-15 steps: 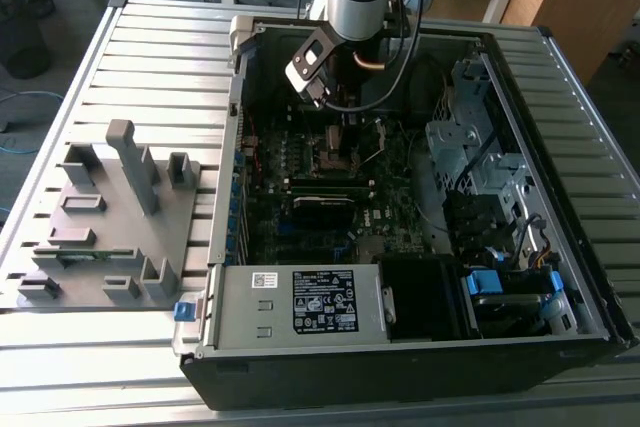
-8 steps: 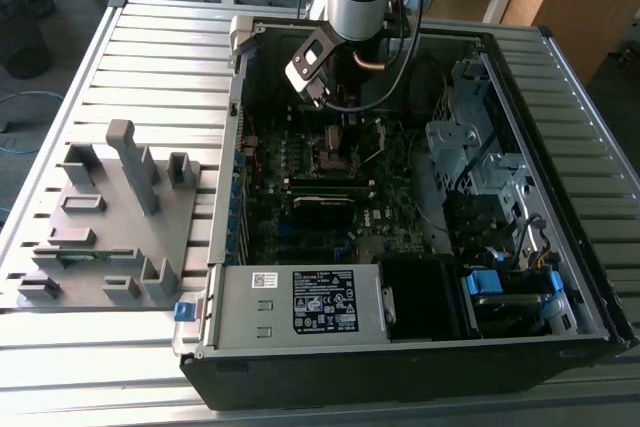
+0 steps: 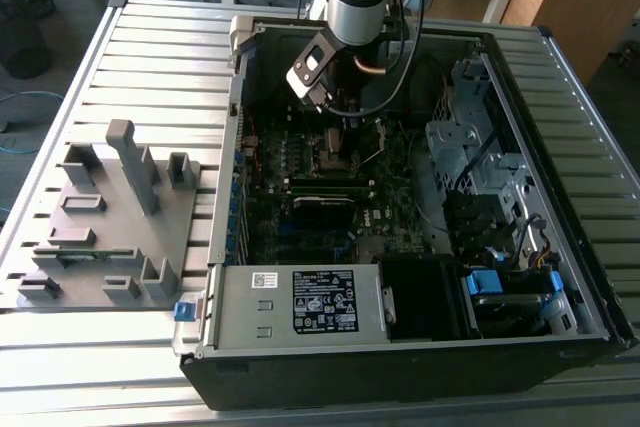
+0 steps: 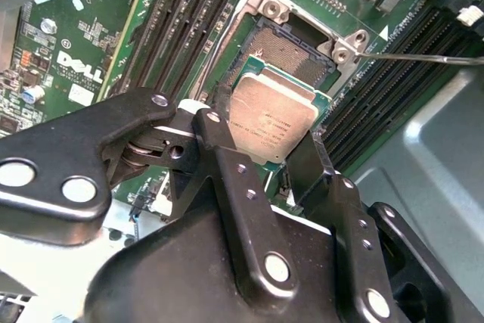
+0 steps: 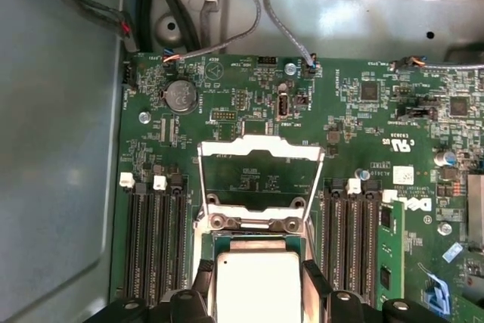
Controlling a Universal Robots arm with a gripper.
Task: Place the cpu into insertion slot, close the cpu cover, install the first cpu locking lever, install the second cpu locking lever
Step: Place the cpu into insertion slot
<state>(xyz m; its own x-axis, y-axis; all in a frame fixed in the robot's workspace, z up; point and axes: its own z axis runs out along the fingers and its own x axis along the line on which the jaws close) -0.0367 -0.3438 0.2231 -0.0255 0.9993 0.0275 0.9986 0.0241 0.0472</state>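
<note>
My gripper [image 4: 265,138] is shut on the cpu [image 4: 272,119], a silver-topped square chip pinched at two opposite edges by the black fingers [image 4: 219,149]. The chip hangs just above the insertion slot [image 4: 291,47], shifted off it, so part of the dark pin field shows. In the first wrist view the cpu [image 5: 257,281] sits between the fingers of the gripper [image 5: 259,293], and the cpu cover [image 5: 261,147] stands swung open beyond the slot. A thin lever rod [image 4: 423,58] sticks out sideways. In the exterior view the gripper [image 3: 340,115] reaches down into the open computer case [image 3: 560,337].
Long black memory slots [image 5: 151,240] flank the socket on both sides. Cables [image 5: 280,20] hang along the case wall. A drive cage [image 3: 475,137] and a power supply [image 3: 300,302] line the case. A grey fixture [image 3: 110,217] stands on the table at the exterior view's left.
</note>
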